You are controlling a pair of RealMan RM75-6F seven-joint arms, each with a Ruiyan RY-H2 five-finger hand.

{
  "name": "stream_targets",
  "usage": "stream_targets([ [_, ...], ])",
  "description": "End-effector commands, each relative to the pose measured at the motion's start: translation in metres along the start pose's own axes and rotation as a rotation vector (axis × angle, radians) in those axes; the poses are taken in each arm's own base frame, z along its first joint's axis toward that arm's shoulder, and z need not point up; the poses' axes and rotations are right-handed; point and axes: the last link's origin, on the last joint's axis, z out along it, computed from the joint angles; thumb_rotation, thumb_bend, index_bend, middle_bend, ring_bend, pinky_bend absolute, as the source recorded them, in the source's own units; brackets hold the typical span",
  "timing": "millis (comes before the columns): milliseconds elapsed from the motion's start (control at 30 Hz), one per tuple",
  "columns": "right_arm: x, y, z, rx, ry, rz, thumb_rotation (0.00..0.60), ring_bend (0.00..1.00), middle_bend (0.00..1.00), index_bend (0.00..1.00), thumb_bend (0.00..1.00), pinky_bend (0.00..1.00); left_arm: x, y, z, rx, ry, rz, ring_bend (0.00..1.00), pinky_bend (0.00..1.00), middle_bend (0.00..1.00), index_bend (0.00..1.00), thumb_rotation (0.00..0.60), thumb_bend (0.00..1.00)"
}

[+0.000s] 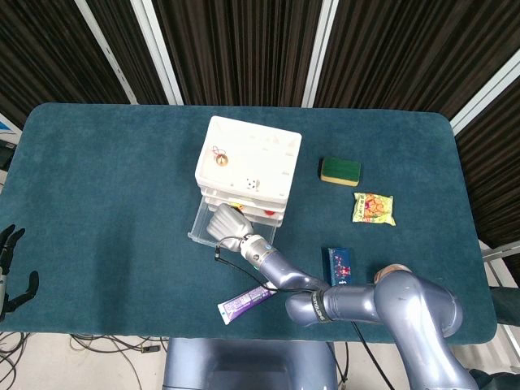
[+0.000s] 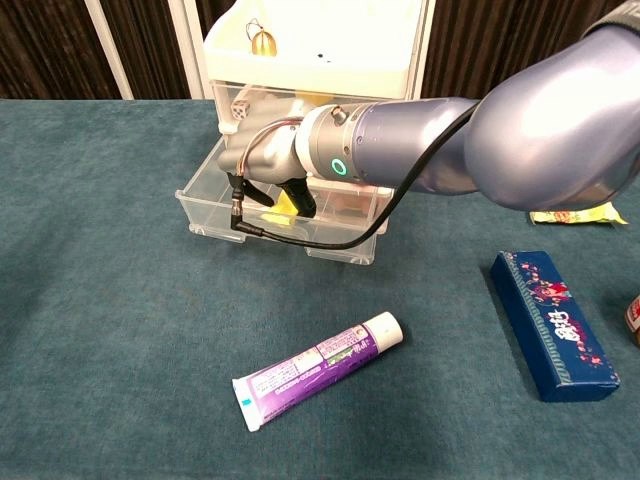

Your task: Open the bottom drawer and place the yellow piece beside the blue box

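Observation:
The white drawer unit (image 1: 248,158) stands mid-table with its clear bottom drawer (image 2: 210,215) pulled out toward me. My right hand (image 2: 275,170) reaches down into that drawer, its dark fingers (image 2: 302,195) set on either side of the yellow piece (image 2: 281,207) and pinching it while it stays low in the drawer. In the head view the right hand (image 1: 227,221) covers the drawer's middle and hides the piece. The blue box (image 2: 555,325) lies flat on the cloth to the right, also seen as the blue box (image 1: 340,265). My left hand (image 1: 10,272) hangs off the table's left edge, fingers apart, holding nothing.
A purple toothpaste tube (image 2: 318,370) lies in front of the drawer. A green sponge (image 1: 340,171) and a yellow snack bag (image 1: 374,208) sit at the right. A small bell (image 2: 262,40) stands on the unit's top. A black cable (image 2: 300,240) loops from my right wrist.

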Motion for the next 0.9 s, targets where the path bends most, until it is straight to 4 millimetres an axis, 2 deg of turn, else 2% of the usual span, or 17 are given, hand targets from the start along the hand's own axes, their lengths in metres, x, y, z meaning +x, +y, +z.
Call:
stream_targets([
  [33, 0.0004, -0.0001, 0.0003, -0.001, 0.003, 0.004, 0.6, 1.0, 1.0, 0.54, 0.25, 1.0, 0.0, 0.0001, 0.0, 0.0, 0.0, -0.001, 0.0, 0.07, 0.0, 0.07, 0.6, 0.48],
  [233, 0.0007, -0.0002, 0.0001, 0.001, 0.003, 0.014, 0.6, 1.0, 1.0, 0.54, 0.29, 1.0, 0.0002, 0.0004, 0.0, 0.0, 0.0, -0.002, 0.0, 0.09, 0.0, 0.07, 0.6, 0.48],
  [600, 0.003, 0.0015, -0.0005, -0.004, 0.018, 0.028, 0.6, 1.0, 1.0, 0.61, 0.27, 1.0, 0.0002, 0.0006, 0.0, 0.0, -0.002, -0.004, 0.0, 0.13, 0.0, 0.07, 0.6, 0.48],
  [900, 0.0052, 0.0028, -0.0016, -0.006, 0.03, 0.035, 0.6, 1.0, 1.0, 0.61, 0.27, 1.0, 0.0006, 0.0002, 0.0001, 0.001, -0.001, -0.006, 0.0, 0.15, 0.0, 0.07, 0.6, 0.48],
])
